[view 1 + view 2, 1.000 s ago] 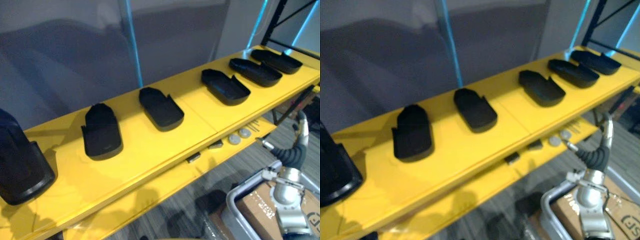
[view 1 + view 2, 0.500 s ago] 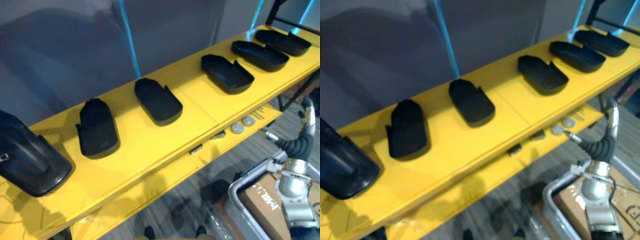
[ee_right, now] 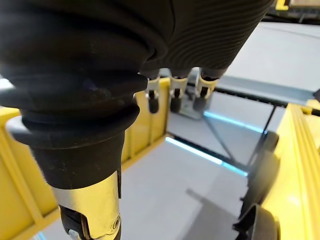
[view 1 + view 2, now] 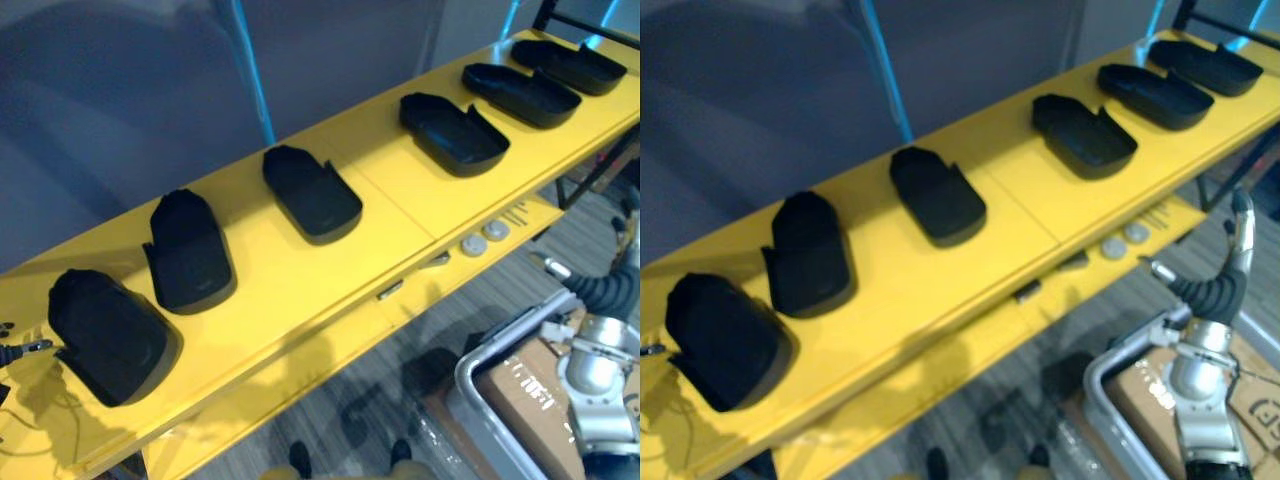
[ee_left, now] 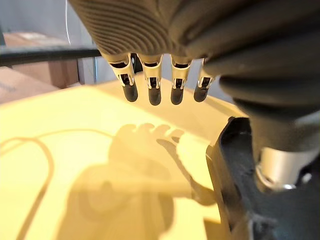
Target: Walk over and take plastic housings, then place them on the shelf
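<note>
Lying flat on the yellow shelf (image 4: 290, 285), the nearest housing (image 5: 232, 165) sits just beside the left hand (image 5: 150, 35), partly hidden behind its thumb. Its fingers (image 5: 154, 92) are released and touch nothing. The right hand (image 3: 200, 30) is relaxed and empty.

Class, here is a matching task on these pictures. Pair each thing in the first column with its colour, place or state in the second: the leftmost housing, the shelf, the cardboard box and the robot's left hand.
Column one:
A. leftmost housing
B. shelf
C. cardboard box
D. left hand

Column two:
1. yellow
2. fingers straight, holding nothing
3. black, lying at the shelf's end
4. inside the grey container

Pairs: A-3, B-1, C-4, D-2.
</note>
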Controlling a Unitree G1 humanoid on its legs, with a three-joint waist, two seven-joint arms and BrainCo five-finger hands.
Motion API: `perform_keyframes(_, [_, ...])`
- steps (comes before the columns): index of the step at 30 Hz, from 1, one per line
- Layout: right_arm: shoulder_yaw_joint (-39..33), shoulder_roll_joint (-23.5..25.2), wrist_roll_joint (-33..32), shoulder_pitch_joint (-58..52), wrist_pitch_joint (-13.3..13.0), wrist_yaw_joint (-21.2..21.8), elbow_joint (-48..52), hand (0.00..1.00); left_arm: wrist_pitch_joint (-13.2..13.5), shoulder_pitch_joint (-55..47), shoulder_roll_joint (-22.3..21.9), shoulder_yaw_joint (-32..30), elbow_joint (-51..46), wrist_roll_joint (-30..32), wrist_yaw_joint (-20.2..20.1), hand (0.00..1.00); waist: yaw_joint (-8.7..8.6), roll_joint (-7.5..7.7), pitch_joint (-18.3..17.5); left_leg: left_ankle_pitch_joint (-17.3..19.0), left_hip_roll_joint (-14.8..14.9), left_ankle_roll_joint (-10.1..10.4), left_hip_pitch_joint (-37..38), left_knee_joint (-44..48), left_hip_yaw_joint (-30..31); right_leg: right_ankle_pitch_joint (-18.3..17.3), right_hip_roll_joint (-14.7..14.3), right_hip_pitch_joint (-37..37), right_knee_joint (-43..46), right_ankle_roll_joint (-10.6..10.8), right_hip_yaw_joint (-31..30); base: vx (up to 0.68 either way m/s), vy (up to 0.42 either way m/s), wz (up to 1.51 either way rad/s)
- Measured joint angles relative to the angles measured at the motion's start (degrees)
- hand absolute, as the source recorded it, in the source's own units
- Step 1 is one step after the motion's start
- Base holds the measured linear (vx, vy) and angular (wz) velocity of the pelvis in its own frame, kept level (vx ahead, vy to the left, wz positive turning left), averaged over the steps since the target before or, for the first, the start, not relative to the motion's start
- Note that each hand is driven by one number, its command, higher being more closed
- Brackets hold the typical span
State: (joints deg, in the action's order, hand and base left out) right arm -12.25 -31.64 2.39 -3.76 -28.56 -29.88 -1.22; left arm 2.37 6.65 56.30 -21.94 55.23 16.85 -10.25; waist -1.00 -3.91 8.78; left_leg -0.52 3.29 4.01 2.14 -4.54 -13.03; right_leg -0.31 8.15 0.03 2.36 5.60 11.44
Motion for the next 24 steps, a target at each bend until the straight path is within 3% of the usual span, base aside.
perform_keyframes(4, [0.01,0.0,-0.27,-0.04,-0.25,-0.06,0.27,0.0,-1.27,0.08,-0.53,-0.72,-0.15,1.81,7.11,0.0,-0.03,0.12,1.21,0.0,0.03,0.01,0.08,0.0,-0.07,0.0,-0.06,0.0,0.0,0.0,-0.28,0.0,0.0,0.0])
perform_keyframes(7, [0.02,0.01,-0.37,-0.09,-0.49,-0.33,0.27,0.0,-2.87,0.39,-0.6,-3.74,-0.48,1.68,15.7,0.0,-0.01,0.21,1.27,0.01,0.08,0.01,0.05,0.0,-0.02,-0.02,-0.11,-0.01,0.0,-0.03,-0.27,0.0,0.0,0.0])
perform_keyframes(12, [0.14,1.19,1.03,-0.52,-3.25,-2.96,0.41,0.0,-3.82,1.62,-0.6,-7.15,-8.07,0.96,33.48,0.0,0.9,0.34,1.21,-0.01,0.05,0.01,-0.07,0.0,0.37,-0.03,-0.15,0.12,-0.02,-0.04,0.02,0.0,-0.005,0.04])
perform_keyframes(14, [0.13,2.76,1.88,-0.56,-4.28,-4.89,0.49,0.0,-3.78,2.62,-0.62,-7.14,-15.54,0.89,42.95,0.0,1.12,0.63,1.2,-0.09,-0.02,0.04,-0.12,-0.01,1.53,-0.03,-0.14,0.8,-0.29,-0.04,1.25,0.0,-0.019,0.19])
perform_keyframes(17, [0.13,4.59,2.84,-0.57,-4.32,-5.34,1.02,0.0,-3.74,2.53,-2.38,-7.9,-26.31,-1.12,51.28,0.0,1.77,1.16,0.94,-0.09,-0.08,0.04,0.37,-0.03,2.29,-0.02,-0.12,2.2,-0.95,-0.03,2.45,0.02,-0.011,0.19])
perform_keyframes(20, [0.27,6.17,2.91,-0.55,-4.5,-5.32,3.49,0.0,-3.7,1.79,-9.22,-12.67,-37.99,-2.8,56.92,0.0,2.21,1.37,0.63,-0.09,-0.15,0.04,0.93,-0.05,3.63,-0.02,-0.11,3.58,-0.99,-0.03,3.82,0.03,-0.005,0.23])
perform_keyframes(22, [0.33,7.03,2.9,-0.46,-4.83,-5.17,5.32,0.0,-3.7,-0.16,-12.69,-14.98,-44.33,-3.04,58.0,0.0,2.41,1.79,0.29,-0.13,-0.17,0.05,0.95,-0.05,4.41,-0.02,-0.09,4.05,-1.07,-0.03,4.52,0.02,0.003,0.19])
perform_keyframes(24, [0.72,7.92,2.83,-0.42,-5.06,-4.11,5.86,0.0,-3.3,-2.8,-16.17,-15.82,-50.58,-3.55,59.03,0.0,3.74,2.58,-1.42,-0.17,-0.13,0.1,1.1,-0.03,4.68,-0.02,0.08,4.16,-1.27,-0.03,5.02,0.02,0.016,0.11])
